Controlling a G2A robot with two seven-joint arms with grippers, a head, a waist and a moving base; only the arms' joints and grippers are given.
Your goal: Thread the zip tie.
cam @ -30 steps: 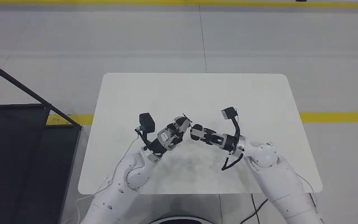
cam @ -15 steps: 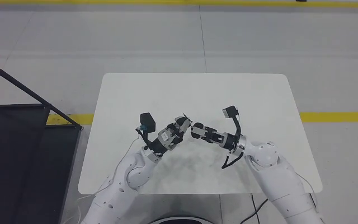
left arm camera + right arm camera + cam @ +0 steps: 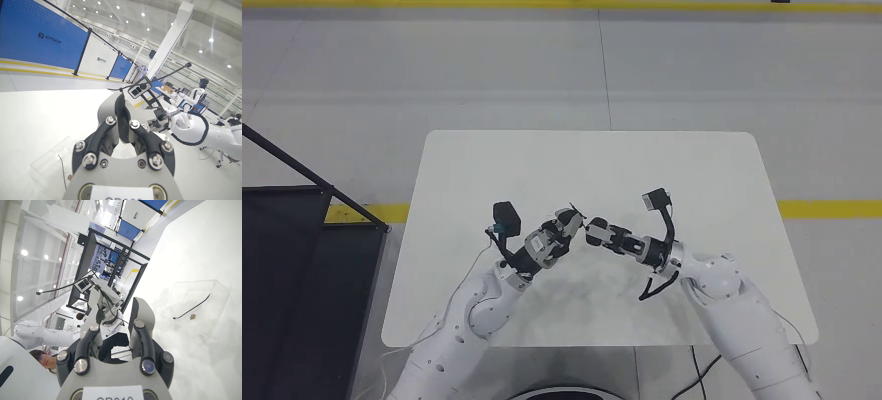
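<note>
white table with round corners: it carries everything here.
left gripper: it hangs over the middle of the table, a little toward the near edge. Its two fingers are squeezed tight on the zip tie.
thin black plastic zip tie: it is up in the air, not on the table. One end is pinched at the tips of the left gripper. The rest sticks out in a soft curve. The little square head is at the far, free end.
right gripper: it is just beside the left gripper, tip to tip, over the middle of the table. Its fingers are spread apart and nothing is between them. I cannot tell if it touches the zip tie.
clear plastic box: it lies flat on the table, down below the two grippers.
inside the box: a second black zip tie lies there, with a small brown bit just beside it.
</note>
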